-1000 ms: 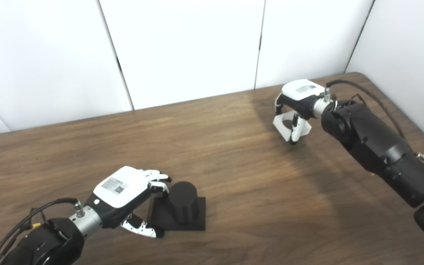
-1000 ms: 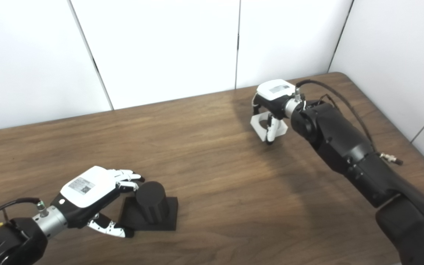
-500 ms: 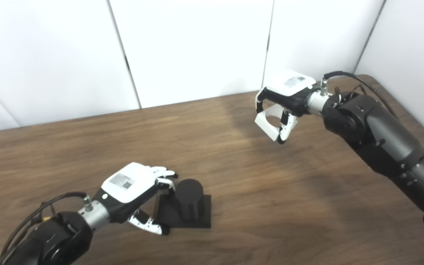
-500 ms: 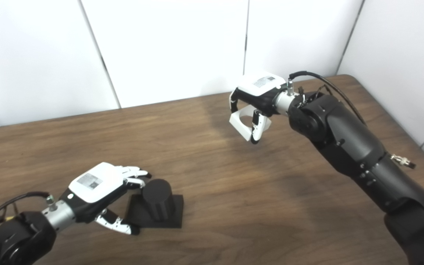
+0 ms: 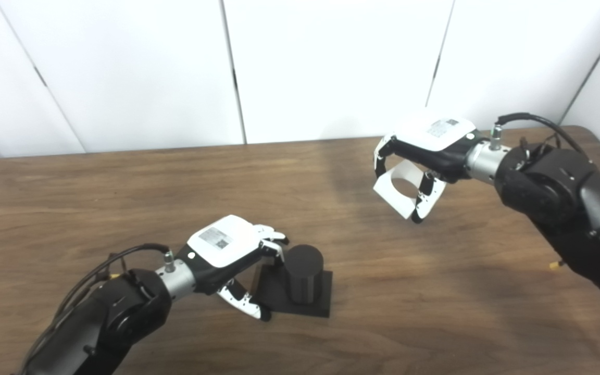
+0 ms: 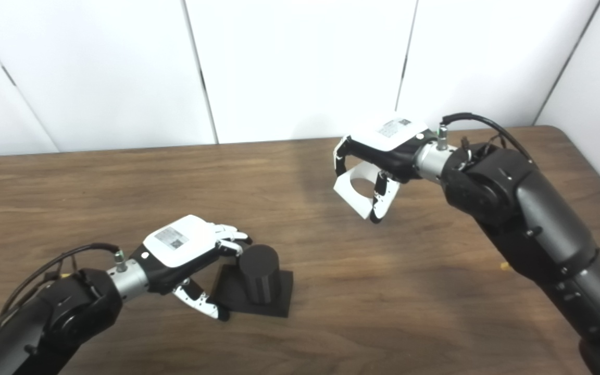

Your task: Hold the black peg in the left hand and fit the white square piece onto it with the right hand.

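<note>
You are looking at a brown wooden tabletop (image 5: 123, 187) with white wall panels (image 5: 331, 67) behind it. In the lower centre of the frame, the black peg (image 5: 304, 271) is standing upright on its flat square black base (image 5: 321, 302), which is lying on the tabletop.

The left hand (image 5: 227, 250) is sitting just left of the peg, low over the tabletop. Its fingers (image 5: 271, 239) are reaching toward the top of the peg and its thumb (image 5: 242, 302) is lying along the near left edge of the base. The fingers are together at the upper left side of the peg; you cannot tell whether they are pressing on it.

In the right centre of the frame, the right hand (image 5: 425, 151) is gripping the white square piece (image 5: 401, 190) and holding it clear of the tabletop, tilted. The round hole in the piece is facing toward the lower left. The piece is well apart from the peg, above and to the right of it in the frame.
</note>
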Controlling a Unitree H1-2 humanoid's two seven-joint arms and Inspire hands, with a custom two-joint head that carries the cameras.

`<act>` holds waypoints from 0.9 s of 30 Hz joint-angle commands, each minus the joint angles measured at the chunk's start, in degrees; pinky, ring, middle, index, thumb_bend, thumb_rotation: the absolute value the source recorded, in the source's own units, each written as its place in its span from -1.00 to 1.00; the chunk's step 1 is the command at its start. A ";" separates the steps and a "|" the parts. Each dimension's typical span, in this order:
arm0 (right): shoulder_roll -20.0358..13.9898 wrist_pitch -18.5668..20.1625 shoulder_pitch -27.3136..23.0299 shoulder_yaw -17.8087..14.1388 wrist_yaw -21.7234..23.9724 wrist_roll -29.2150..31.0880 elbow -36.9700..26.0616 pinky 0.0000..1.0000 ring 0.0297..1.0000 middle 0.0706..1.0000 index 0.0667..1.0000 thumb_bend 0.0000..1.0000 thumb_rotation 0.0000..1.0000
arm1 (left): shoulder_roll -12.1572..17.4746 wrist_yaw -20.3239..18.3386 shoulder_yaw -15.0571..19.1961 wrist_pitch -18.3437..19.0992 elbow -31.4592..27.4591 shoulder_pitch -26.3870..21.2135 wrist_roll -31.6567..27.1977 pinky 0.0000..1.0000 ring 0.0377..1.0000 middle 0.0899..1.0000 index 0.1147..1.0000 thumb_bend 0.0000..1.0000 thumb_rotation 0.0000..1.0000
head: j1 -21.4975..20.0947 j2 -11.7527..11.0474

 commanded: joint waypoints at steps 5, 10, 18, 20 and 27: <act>0.56 -1.56 -3.40 -1.46 1.30 3.31 -4.69 0.38 0.48 0.43 -0.12 0.05 -0.73 | -0.70 -4.28 -3.14 0.55 3.44 1.14 4.88 0.53 0.76 0.68 -0.15 0.04 -0.85 | 1.26 0.40; 1.46 0.22 -3.77 -1.58 4.13 5.29 -8.10 0.43 0.49 0.43 -0.12 0.05 -0.73 | -1.11 -4.08 -3.30 0.70 3.78 0.83 5.02 0.51 0.76 0.69 -0.15 0.04 -0.85 | 1.96 0.67; 3.30 2.12 -4.40 -1.74 7.52 6.96 -13.12 0.42 0.48 0.43 -0.12 0.05 -0.73 | -1.92 -4.65 -3.21 1.30 4.21 0.60 4.43 0.52 0.79 0.72 -0.15 0.05 -0.85 | 2.10 0.91; 3.78 2.52 -4.53 -1.65 8.20 7.29 -13.94 0.42 0.48 0.43 -0.12 0.05 -0.73 | -2.04 -4.62 -3.21 1.32 4.25 0.61 4.45 0.51 0.79 0.72 -0.15 0.05 -0.85 | 2.14 0.95; 5.86 2.93 -4.55 -1.17 9.33 8.18 -15.41 0.42 0.47 0.41 -0.12 0.05 -0.73 | -2.33 -5.76 -3.61 2.21 3.74 0.39 5.41 0.50 0.79 0.73 -0.15 0.04 -0.85 | 2.54 1.20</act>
